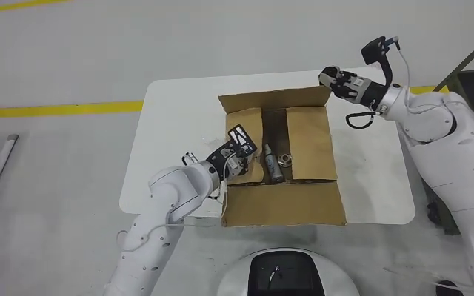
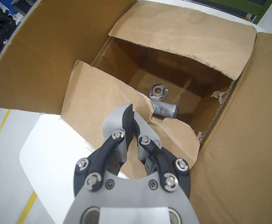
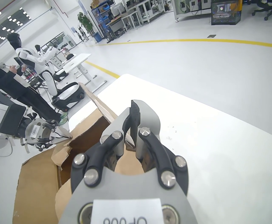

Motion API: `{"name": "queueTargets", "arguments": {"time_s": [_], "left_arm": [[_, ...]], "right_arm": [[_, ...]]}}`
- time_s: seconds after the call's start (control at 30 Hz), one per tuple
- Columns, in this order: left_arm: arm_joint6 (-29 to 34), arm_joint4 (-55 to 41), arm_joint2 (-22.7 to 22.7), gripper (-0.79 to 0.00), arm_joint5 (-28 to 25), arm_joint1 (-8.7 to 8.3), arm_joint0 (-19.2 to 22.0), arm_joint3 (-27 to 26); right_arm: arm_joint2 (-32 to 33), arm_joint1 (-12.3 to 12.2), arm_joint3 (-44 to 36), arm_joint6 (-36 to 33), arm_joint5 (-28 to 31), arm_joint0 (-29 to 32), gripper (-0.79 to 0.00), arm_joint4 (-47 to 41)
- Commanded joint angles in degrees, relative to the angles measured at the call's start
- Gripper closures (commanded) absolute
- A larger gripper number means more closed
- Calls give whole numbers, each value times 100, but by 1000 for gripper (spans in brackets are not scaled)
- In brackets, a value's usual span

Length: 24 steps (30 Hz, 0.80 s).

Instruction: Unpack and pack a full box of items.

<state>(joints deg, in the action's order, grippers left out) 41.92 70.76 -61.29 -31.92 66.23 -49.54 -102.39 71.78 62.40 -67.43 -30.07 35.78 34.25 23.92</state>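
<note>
Cardboard box [image 1: 281, 204] holds one metal flange [image 2: 158, 91], one canister [image 2: 165, 109]; left hand [image 2: 130, 108] closed at torn flap [image 2: 95, 101], right hand [image 3: 133, 107] closed.

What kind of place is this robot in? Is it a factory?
Probably a robot lab or workshop, not a home. The right wrist view shows a wide glossy floor with yellow lines, racks of blue bins, and another white robot at its own table.

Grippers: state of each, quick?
Left gripper: shut, tips at edge of torn flap.
Right gripper: shut, holding nothing.
</note>
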Motion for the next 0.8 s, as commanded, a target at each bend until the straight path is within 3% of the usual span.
{"name": "queueTargets", "arguments": {"time_s": [0.0,0.37,0.4,0.43,0.47,0.5,0.77], "left_arm": [[-3,-24,15,0,-19,0,-7,-4],[52,-11,-24,0,89,-8,-27,-15],[73,-10,-48,-154,112,-10,-16,-18],[105,-32,-80,-382,148,-13,-12,-11],[176,-88,-123,-708,180,-17,-14,-3],[276,-118,-168,-785,167,-26,-13,-16],[978,-266,-879,-785,63,-178,-336,-426]], "right_arm": [[-63,11,26,-45,-6,-31,0,-45],[-243,10,-64,-539,66,85,0,-423],[-248,7,-98,-555,64,109,0,-425],[-252,5,-139,-553,61,137,0,-432],[-261,3,-183,-554,59,172,0,-445],[-271,0,-228,-565,52,204,0,-423],[-319,-41,-650,-357,176,492,0,194]]}}
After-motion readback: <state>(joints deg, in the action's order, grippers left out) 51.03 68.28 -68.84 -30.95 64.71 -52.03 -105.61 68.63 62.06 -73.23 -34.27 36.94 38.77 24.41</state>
